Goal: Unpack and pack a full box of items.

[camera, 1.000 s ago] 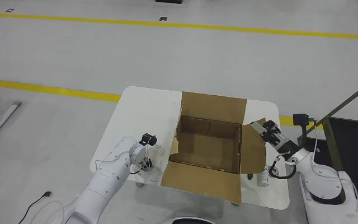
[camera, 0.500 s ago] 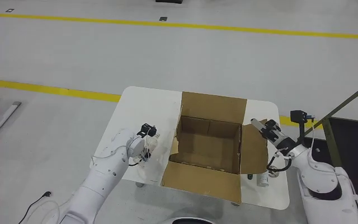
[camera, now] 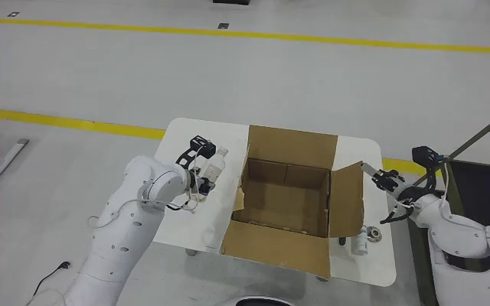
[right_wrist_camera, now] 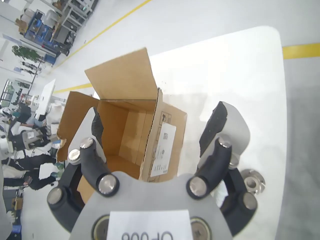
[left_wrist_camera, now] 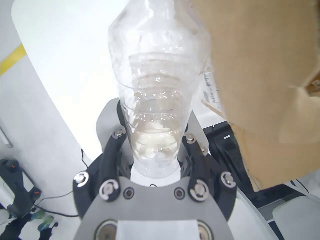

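We are pinching the clear bottle by its base in our left gripper, at the box's nine o'clock. Our right gripper is hanging spread at three o'clock.

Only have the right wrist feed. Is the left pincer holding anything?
Observer: Yes, the left pincer is shut on a clear plastic bottle.
Operator: Where relative to the box?
Observer: Over the table, just outside the cardboard box, at the flap on that arm's side.
Operator: Anything loose near my arm?
Observer: A small white container lies on the table by the box's near corner, next to a metal fitting.
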Tool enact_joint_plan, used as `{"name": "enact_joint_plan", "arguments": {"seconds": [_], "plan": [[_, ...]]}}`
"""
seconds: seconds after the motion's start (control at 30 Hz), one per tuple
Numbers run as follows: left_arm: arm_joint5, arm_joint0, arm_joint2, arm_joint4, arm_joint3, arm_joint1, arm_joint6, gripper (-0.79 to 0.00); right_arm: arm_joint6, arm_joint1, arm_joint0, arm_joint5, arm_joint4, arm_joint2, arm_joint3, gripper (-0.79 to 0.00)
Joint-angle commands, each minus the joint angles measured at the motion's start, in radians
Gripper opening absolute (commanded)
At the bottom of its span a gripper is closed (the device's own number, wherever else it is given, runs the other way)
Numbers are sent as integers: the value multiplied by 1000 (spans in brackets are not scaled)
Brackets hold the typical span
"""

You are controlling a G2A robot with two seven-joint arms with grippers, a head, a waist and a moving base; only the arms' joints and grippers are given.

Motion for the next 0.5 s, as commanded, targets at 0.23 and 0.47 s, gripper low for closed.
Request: {"name": "enact_joint_plan", "arguments": {"seconds": [0.23,0.47], "plan": [[-22,-6,-4,-24,-21,2,-13,-785,76,9,28,-17,-56,-87,86,-126],[-22,-6,-4,-24,-21,2,-13,-785,87,14,39,-8,-68,-107,109,-785]]}}
